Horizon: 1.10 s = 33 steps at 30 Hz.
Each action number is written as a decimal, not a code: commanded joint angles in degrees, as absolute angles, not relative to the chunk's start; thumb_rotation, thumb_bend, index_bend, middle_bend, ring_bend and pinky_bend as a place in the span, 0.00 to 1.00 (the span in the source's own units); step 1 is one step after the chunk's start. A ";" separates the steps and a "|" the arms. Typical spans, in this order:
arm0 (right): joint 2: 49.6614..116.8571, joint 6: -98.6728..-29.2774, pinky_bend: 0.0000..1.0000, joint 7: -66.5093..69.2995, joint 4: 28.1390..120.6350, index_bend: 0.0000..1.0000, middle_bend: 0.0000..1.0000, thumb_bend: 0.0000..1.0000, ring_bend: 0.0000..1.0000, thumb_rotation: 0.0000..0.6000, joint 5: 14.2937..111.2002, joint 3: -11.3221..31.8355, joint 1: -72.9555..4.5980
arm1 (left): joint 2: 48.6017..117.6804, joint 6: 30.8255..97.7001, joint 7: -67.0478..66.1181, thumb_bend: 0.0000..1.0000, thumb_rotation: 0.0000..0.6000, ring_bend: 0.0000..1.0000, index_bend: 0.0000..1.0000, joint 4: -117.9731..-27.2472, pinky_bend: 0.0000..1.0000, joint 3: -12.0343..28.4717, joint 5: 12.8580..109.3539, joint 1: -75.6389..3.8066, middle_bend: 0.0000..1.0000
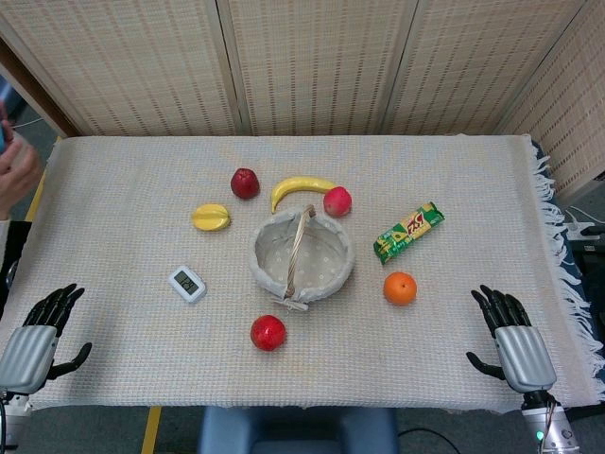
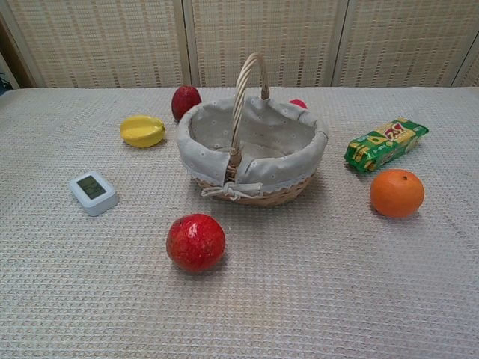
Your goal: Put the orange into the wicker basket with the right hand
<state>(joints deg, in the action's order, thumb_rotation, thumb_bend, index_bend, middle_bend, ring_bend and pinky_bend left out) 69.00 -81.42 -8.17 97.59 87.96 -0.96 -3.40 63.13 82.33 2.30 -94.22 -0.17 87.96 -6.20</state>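
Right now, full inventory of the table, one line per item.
orange: 1, orange, right of basket
wicker basket: 1, tan with pale lining, centre, nothing visible inside
snack pack: 1, green, behind the orange
banana: 1, yellow, behind basket
red fruits: 3, one in front of basket, two behind
yellow fruit: 1, left of basket
small timer: 1, white, front left
left hand: 1, black and grey, near-left edge, empty
right hand: 1, near-right edge, empty
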 commanded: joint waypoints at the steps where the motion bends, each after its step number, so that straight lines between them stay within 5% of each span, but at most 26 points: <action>1: 68.64 -80.88 0.06 -8.62 98.13 0.00 0.00 0.10 0.00 1.00 87.37 -1.03 -3.45 | 63.15 82.41 2.35 0.33 1.00 0.00 0.00 -94.22 0.10 -0.16 87.98 -6.18 0.00; 8: 67.48 -78.85 0.06 -10.95 100.12 0.00 0.00 0.10 0.00 1.00 85.53 0.26 -4.94 | 63.16 82.32 2.52 0.33 1.00 0.00 0.00 -94.28 0.10 -0.15 87.71 -6.12 0.00; 17: 67.68 -67.60 0.06 -21.67 106.55 0.00 0.00 0.10 0.00 1.00 69.98 5.96 -12.45 | 63.07 81.67 2.89 0.33 1.00 0.00 0.00 -94.19 0.10 -0.19 87.59 -6.41 0.00; 33: 82.58 -65.98 0.09 -39.85 106.68 0.00 0.00 0.10 0.00 1.00 47.83 10.38 -26.30 | 62.78 81.44 3.38 0.32 1.00 0.00 0.00 -94.40 0.10 -0.39 87.63 -6.42 0.00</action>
